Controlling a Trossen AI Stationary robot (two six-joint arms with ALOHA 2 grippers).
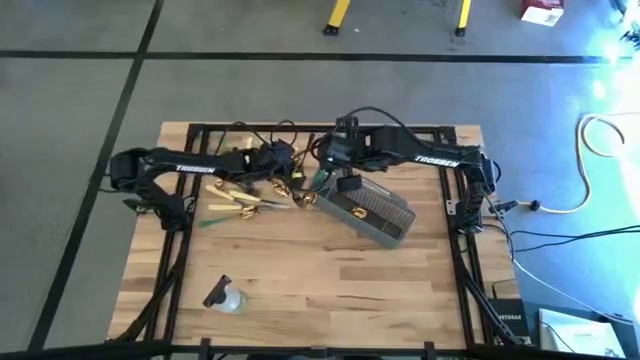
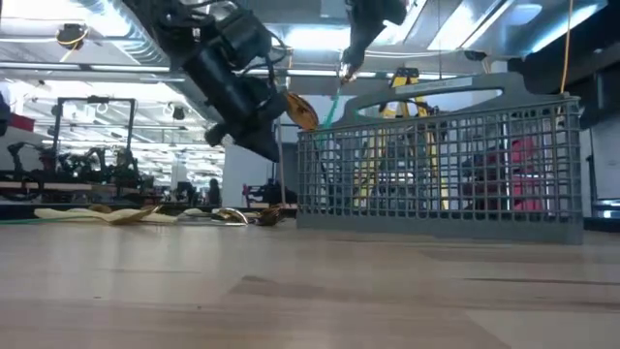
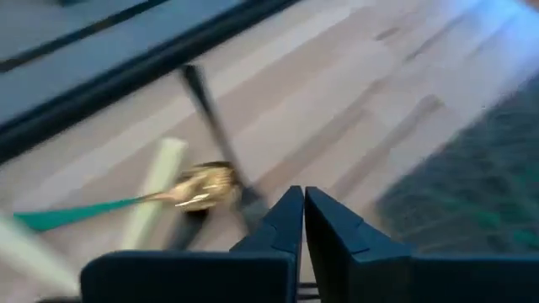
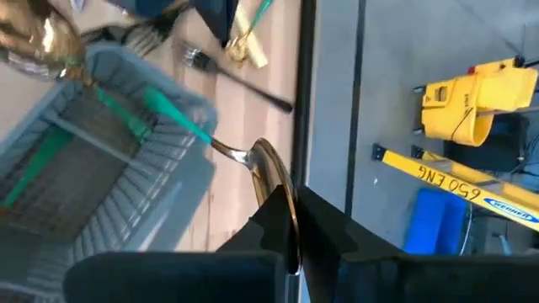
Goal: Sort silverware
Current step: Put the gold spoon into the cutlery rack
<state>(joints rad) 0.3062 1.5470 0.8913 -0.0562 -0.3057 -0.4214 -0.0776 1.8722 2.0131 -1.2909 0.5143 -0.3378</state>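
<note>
Seen from above, a wooden counter (image 1: 330, 270) carries a grey basket (image 1: 372, 210) at about 1 o'clock from its middle, lying at a slant. Loose silverware (image 1: 240, 200) is scattered at about 10 o'clock, tan, black and green pieces in a loose cluster just beside the basket's end. A small bottle (image 1: 228, 297) lies apart at 7 o'clock.

The overhead view shows both arms meeting over the basket's end, but not what they hold. The right wrist view does: the right claw (image 4: 289, 220) is closed on the gold bowl of a spoon (image 4: 253, 156) with a green handle, and that handle slants down over the basket's rim. The level view shows this spoon hanging in the air above the basket's 11 o'clock corner, well off the counter.

The left claw (image 3: 301, 206) has its fingers pressed together with nothing between them. It hangs just above the counter; a gold-and-green spoon (image 3: 198, 187) and a black utensil (image 3: 215, 135) lie just beyond its tips, at about 10 o'clock from them.
</note>
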